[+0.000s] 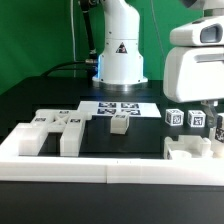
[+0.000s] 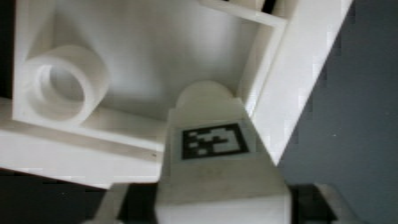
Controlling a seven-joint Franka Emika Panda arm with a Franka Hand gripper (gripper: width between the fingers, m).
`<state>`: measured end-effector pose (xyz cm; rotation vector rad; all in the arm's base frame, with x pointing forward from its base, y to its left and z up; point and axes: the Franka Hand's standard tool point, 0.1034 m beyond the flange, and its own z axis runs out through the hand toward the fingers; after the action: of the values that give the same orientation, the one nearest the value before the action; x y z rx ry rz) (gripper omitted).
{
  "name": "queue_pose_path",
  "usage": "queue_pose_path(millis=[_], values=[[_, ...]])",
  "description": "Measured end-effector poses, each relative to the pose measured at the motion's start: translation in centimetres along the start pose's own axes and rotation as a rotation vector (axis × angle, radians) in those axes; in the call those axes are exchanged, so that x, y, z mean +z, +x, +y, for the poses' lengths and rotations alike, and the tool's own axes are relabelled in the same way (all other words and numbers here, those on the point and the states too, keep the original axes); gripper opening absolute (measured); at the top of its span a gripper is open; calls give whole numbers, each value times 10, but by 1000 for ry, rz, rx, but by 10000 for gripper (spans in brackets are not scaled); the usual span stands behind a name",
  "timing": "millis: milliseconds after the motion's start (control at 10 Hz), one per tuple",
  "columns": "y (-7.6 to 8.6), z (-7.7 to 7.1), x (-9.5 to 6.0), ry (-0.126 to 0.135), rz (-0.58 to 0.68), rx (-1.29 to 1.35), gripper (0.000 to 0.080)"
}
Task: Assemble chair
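In the wrist view a tapered white chair part with a black-and-white tag stands between the dark fingers of my gripper. The fingers are closing on both of its sides. Behind it lies a white chair slab with a raised rim and a round socket. In the exterior view my gripper hangs low on the exterior view's right, over a white chair piece and beside a small tagged cube. Its fingertips are hidden there.
Larger tagged chair parts lie on the exterior view's left, with a small block in the middle. The marker board lies in front of the robot base. A low white border wall runs along the front.
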<state>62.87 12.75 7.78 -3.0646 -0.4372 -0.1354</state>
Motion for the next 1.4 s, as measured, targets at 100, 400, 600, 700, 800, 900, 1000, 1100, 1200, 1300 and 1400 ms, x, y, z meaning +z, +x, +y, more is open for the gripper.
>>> queue_pose_path(millis=[100, 400, 600, 700, 800, 900, 1000, 1100, 1200, 1300, 1400], values=[[0, 0, 0, 2, 1, 35, 289], [1, 0, 1, 3, 17, 364, 289], [2, 2, 1, 16, 27, 592, 289], [1, 3, 1, 19, 26, 663, 291], [2, 3, 1, 22, 26, 769, 291], [2, 3, 1, 23, 25, 872, 291], [1, 3, 1, 22, 25, 982, 291], [1, 3, 1, 27, 23, 1060, 291], [2, 4, 1, 32, 21, 1131, 291], [2, 4, 1, 32, 21, 1161, 291], [2, 4, 1, 32, 21, 1152, 291]])
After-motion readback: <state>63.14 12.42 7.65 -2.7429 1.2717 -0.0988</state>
